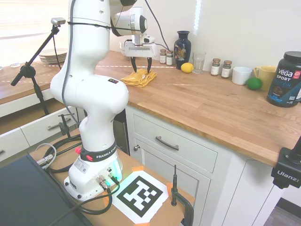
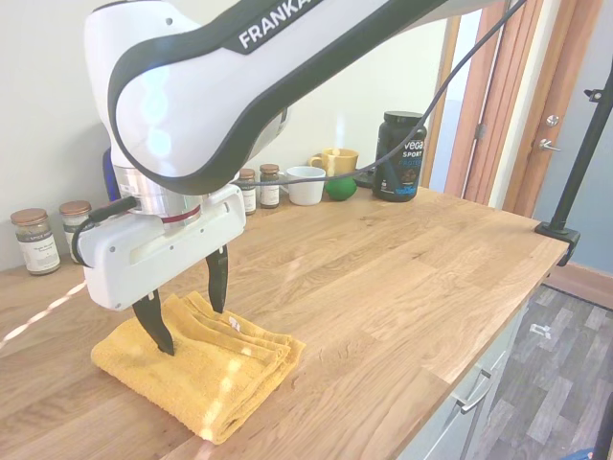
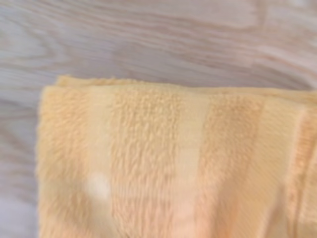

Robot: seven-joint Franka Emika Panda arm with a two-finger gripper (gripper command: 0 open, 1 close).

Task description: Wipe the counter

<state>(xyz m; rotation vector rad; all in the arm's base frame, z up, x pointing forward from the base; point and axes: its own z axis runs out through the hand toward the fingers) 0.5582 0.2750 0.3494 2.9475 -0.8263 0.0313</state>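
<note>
Count on the counter (image 1: pixel 207 101): one folded yellow towel (image 1: pixel 138 78), one dark blue vase (image 1: pixel 182 47), one lemon (image 1: pixel 186 68), one clear glass (image 1: pixel 199 62), one white mug (image 1: pixel 241 75), one yellow mug (image 1: pixel 266 75), one green ball (image 1: pixel 254 83), one black Vega Sport tub (image 1: pixel 286 79). Spice jars: four visible in the first exterior view, two (image 1: pixel 166 56) by the vase and two (image 1: pixel 221 68) past the glass. One stack of plates (image 1: pixel 53 55) at the far left end.

One gripper (image 2: pixel 186 305) (two dark fingers, spread wide, nothing held). It points straight down over the towel. Both fingertips (image 2: pixel 157 335) sit at the towel's top surface, one near the middle of the fold stack, one toward the back edge; actual contact can't be confirmed from these angles.

The counter runs long under the whole row, light-brown planks on white cabinets. It lies directly below the gripper, with the towel between the fingers and the wood. Bare wood shows on all sides of the towel in the second exterior view.

Wrist view is blurry: yellow terry fills most of it, wood grain along one edge and one side.
</note>
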